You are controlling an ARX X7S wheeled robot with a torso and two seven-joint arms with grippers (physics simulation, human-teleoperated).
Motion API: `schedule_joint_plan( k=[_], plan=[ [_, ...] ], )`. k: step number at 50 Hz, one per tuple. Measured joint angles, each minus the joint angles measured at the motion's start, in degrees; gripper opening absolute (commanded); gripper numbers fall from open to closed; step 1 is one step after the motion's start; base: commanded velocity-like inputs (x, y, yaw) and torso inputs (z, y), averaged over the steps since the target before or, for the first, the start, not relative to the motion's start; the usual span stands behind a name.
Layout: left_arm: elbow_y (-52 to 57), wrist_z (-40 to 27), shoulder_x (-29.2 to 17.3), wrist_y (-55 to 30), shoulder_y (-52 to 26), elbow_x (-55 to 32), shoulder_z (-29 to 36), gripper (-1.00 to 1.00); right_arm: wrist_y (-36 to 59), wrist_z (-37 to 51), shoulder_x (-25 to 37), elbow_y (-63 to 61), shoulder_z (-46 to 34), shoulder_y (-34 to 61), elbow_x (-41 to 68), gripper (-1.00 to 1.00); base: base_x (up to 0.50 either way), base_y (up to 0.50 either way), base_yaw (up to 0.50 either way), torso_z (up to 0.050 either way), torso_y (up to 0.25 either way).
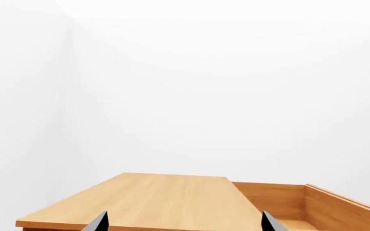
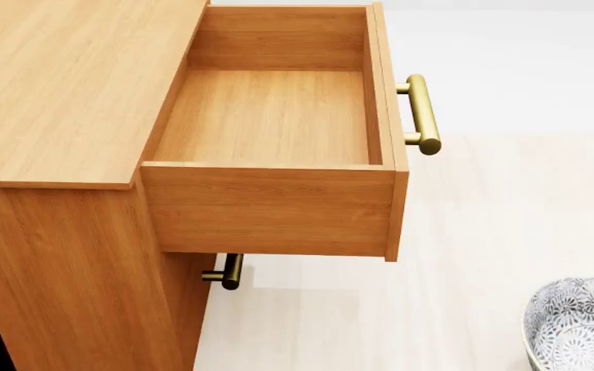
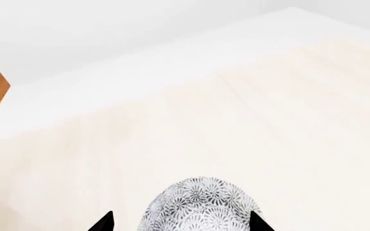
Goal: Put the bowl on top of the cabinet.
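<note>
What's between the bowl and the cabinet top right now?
The open top drawer: it juts out from the cabinet toward the bowl, which sits low at the right pincer. The top itself looks bare; go over the drawer.

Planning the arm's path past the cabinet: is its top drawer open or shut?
Open. In the head view the top drawer is pulled far out of the cabinet, its bare wooden inside showing, with nothing in it.

Two dark fingertips of the left gripper, spread apart, on the near side of the cabinet and its open drawer.
</note>
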Motion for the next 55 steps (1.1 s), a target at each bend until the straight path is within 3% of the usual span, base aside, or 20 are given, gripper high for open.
schedule_joint_plan(
  k=[55],
  plan=[
    [-1.7, -2.8, -2.7, 2.5, -0.1, -1.3, 1.3, 1.0, -12.3, -2.5, -0.3, 11.4, -6.1, -7.3, -8.9, 1.0, 0.0, 0.0, 0.0, 0.0, 0.0]
  ],
)
